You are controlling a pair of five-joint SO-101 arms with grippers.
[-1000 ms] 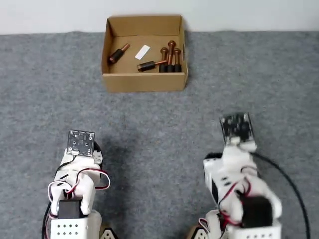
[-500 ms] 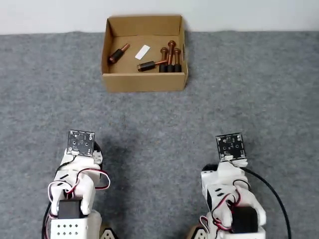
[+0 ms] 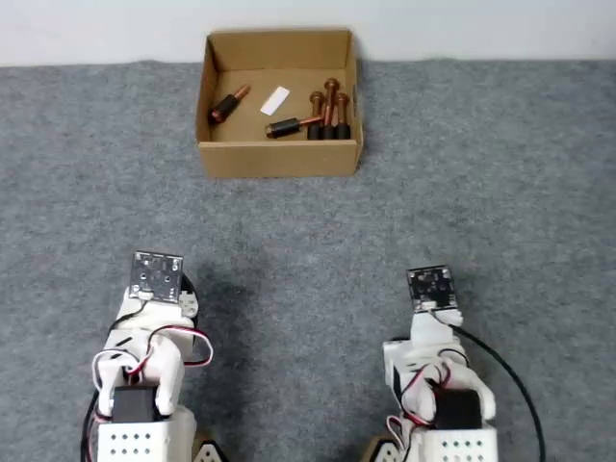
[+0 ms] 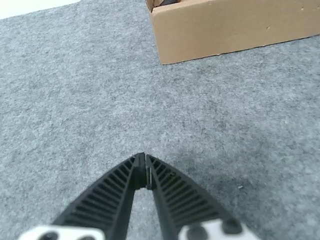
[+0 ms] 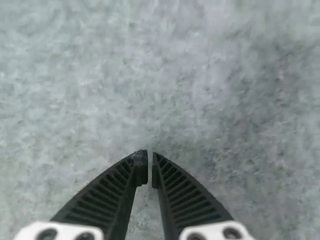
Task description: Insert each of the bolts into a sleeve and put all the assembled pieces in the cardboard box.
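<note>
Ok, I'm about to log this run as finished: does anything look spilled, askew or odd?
Nothing serious. The cardboard box sits square and intact on the grey mat, and the bolt pieces lie inside it, none spilled. Only oddity: a small white slip lying among them.

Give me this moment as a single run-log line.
cardboard box: assembled pieces inside | left hand: shut, holding nothing, over mat | right hand: shut, holding nothing, over mat
</note>
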